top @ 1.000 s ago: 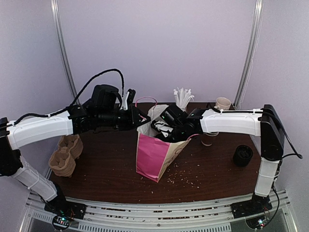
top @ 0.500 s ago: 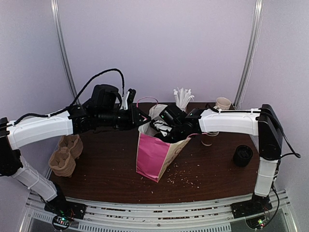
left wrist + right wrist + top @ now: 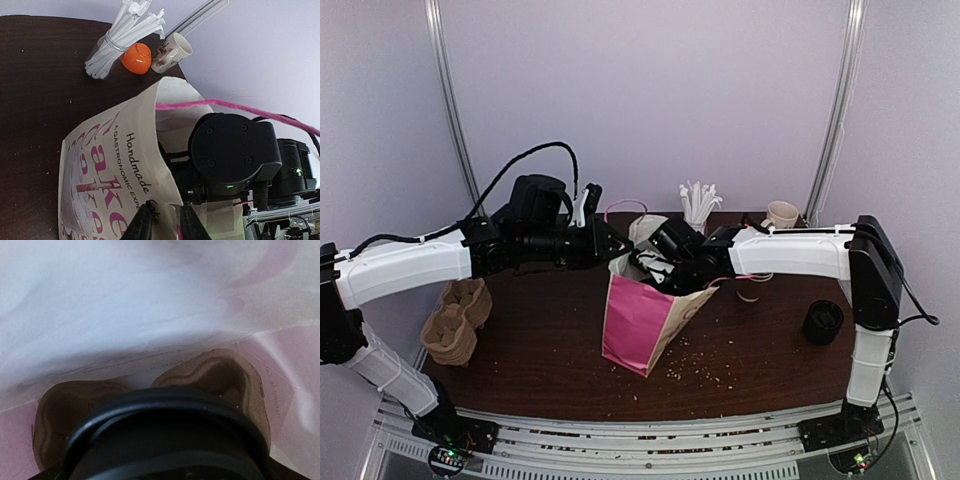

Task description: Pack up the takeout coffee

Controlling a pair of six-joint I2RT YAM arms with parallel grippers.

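top external: the left pincer (image 3: 612, 248) is clenched on the rim of the pink-and-white printed paper bag (image 3: 635, 322), pulling its mouth apart. the right pincer (image 3: 658, 262) reaches into that mouth from the opposite side. its fingertips are hidden by the paper, so whether it grips or has let go cannot be told here, and whatever it carries is hidden too.

left wrist: the left pincer's two fingers (image 3: 141, 226) pinch the bag's lettered edge between them. just ahead of them, the black wrist housing of the right arm (image 3: 231, 149) fills the opening, with the bag's pink cord handle (image 3: 240, 106) stretched across above it. nothing of the load shows past that housing.

right wrist: the takeout coffee (image 3: 165, 440) shows only as its round black plastic lid, which fills the bottom of the view right where the right pincer's fingers would be. the lid's flat face is turned to the camera, so the cup's long axis seems to run along the pincer's reach, down into the bag. beyond the lid, on the bag's floor, lies a brown moulded pulp cup carrier (image 3: 215, 375), with one hollow ahead-left and one ahead-right. no finger shows, so i cannot tell whether the cup is clamped or freed. the coming move probably turns on whether the cup's base stands in line with one hollow. the right arm is the nearer one.
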